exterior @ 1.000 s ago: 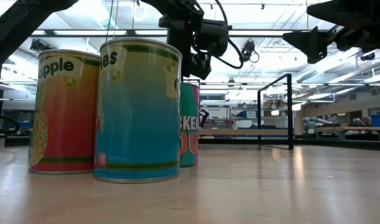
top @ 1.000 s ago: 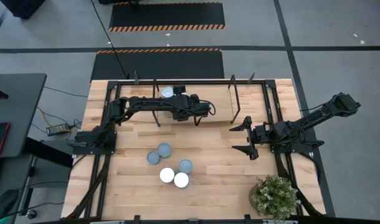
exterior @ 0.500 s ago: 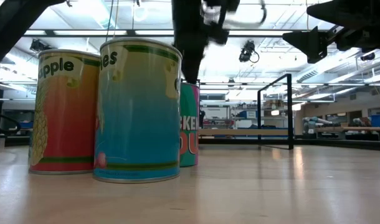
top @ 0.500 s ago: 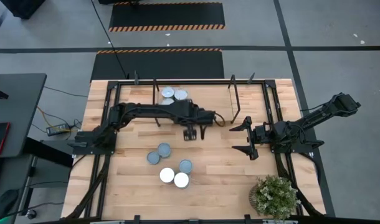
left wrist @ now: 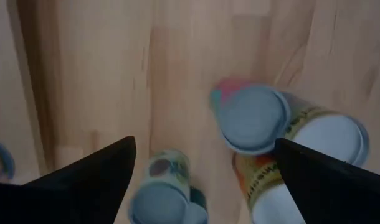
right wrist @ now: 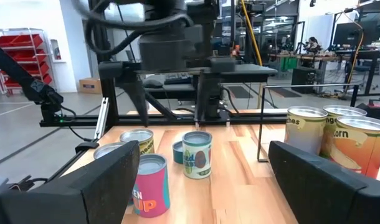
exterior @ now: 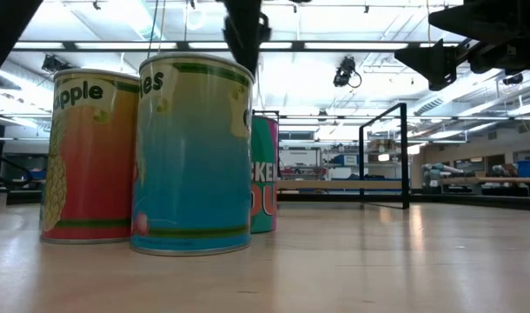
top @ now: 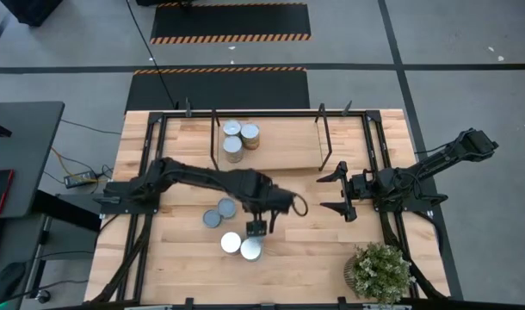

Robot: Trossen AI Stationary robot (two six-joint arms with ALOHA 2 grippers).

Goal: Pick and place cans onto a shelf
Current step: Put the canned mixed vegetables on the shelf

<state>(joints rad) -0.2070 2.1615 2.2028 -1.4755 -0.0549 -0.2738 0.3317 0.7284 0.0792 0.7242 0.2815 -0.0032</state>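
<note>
light: bright, even, overhead strips | shadows: soft | left wrist view: blurred | low view: foreground soft

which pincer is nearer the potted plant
Right. The right pincer hovers just up-table from the green potted plant; the left pincer is farther off, over the loose cans.

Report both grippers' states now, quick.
Left gripper: open, empty, over the loose cans.
Right gripper: open, empty, waiting at the table's right.
</note>
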